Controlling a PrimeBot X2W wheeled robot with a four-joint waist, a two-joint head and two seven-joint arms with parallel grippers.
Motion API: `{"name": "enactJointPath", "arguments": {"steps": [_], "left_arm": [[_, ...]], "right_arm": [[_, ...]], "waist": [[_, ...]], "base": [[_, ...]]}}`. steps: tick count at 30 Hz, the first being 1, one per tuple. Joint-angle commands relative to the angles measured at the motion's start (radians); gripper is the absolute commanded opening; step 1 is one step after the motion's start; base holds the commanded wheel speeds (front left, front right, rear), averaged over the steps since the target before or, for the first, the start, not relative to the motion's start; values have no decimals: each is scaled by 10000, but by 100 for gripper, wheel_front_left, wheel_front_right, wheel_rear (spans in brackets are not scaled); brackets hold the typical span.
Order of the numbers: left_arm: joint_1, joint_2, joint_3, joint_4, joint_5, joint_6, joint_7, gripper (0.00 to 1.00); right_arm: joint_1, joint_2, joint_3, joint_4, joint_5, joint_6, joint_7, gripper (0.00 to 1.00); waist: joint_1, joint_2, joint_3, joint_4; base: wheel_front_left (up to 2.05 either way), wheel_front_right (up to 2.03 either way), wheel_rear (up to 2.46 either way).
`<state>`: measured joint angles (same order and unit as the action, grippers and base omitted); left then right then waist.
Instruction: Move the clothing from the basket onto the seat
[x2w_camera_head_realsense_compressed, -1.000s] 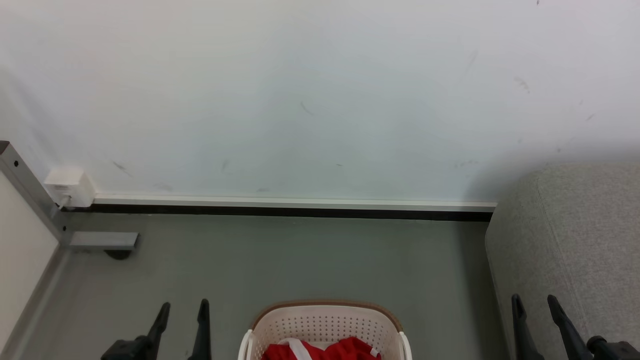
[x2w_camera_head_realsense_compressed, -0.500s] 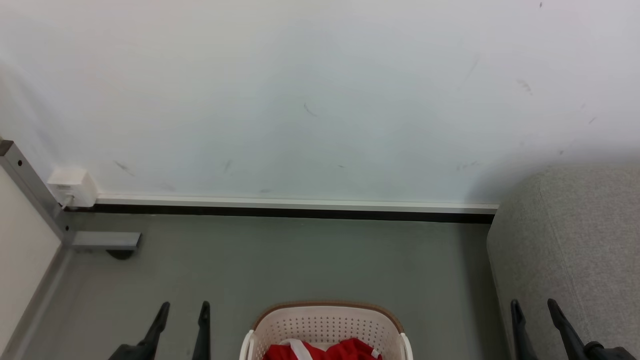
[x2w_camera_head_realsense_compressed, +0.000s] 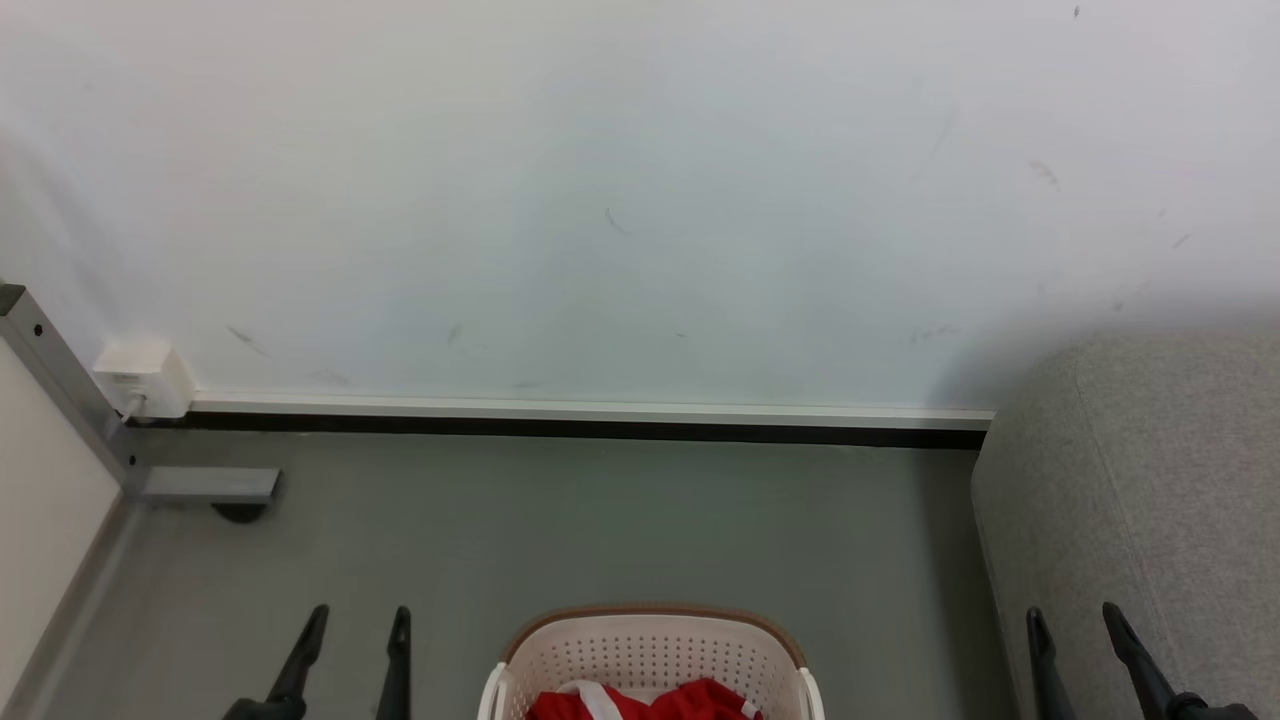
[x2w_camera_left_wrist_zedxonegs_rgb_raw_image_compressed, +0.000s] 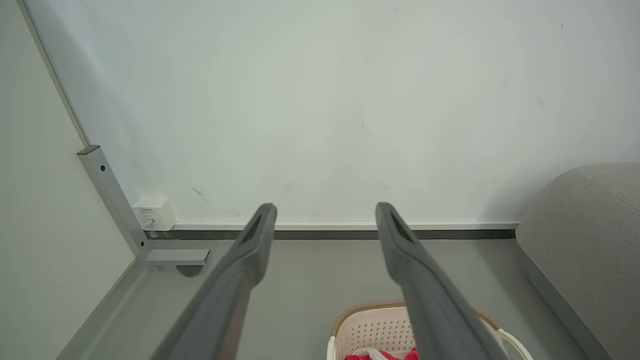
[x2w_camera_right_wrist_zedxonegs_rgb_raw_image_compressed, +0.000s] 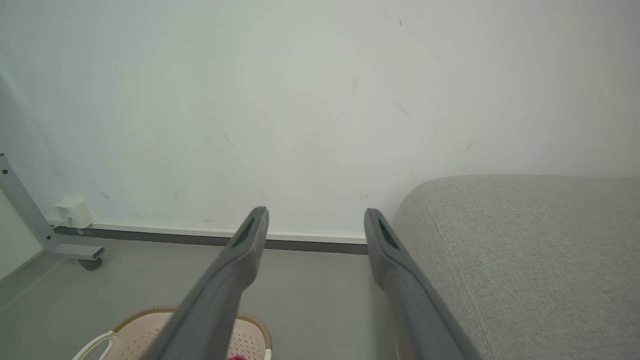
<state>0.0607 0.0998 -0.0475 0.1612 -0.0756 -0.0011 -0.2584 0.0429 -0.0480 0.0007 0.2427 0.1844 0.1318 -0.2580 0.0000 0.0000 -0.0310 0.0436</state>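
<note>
In the head view, the left tool (x2w_camera_head_realsense_compressed: 359, 612) and right tool (x2w_camera_head_realsense_compressed: 1072, 610) both have their fingers spread and hold nothing. The cream, brown-rimmed basket (x2w_camera_head_realsense_compressed: 650, 640) sits on the floor (x2w_camera_head_realsense_compressed: 600, 530) between them, with red clothing (x2w_camera_head_realsense_compressed: 690, 700) with a white band inside. The right wrist view shows the broad top of the grey woven seat (x2w_camera_right_wrist_zedxonegs_rgb_raw_image_compressed: 525, 260), just right of the right tool.

Open floor (x2w_camera_head_realsense_compressed: 620, 520) mid-frame, from the basket (x2w_camera_head_realsense_compressed: 650, 645) at bottom centre up to the wall (x2w_camera_head_realsense_compressed: 600, 200). Seat (x2w_camera_head_realsense_compressed: 1150, 480) blocks the right side. Metal frame leg (x2w_camera_head_realsense_compressed: 60, 390) and white wall box (x2w_camera_head_realsense_compressed: 140, 372) crowd the left edge. Basket mouth is uncovered.
</note>
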Motion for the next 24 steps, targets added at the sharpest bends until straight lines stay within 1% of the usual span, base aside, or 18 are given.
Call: {"name": "enactJointPath", "arguments": {"steps": [1, 10, 20, 24], "left_arm": [[119, -14, 27, 15, 186, -42, -77, 100], [112, -189, 320, 66, 319, -258, -66, 100], [107, -323, 451, 78, 464, -389, -66, 100], [-216, -339, 359, 21, 542, -457, -66, 100]], "right_arm": [[95, -43, -24, 12, -106, -19, -84, 100], [57, -41, -34, 0, -114, -19, -82, 100], [-62, -41, -3, -43, -127, -21, -82, 100], [-185, -41, -10, -97, -126, -19, -81, 100]], "waist": [[0, 0, -2, 1], [0, 0, 26, -23], [0, 0, 126, -120], [0, 0, 313, -209]], "base": [[0, 0, 0], [0, 0, 0], [0, 0, 0], [0, 0, 0]]}}
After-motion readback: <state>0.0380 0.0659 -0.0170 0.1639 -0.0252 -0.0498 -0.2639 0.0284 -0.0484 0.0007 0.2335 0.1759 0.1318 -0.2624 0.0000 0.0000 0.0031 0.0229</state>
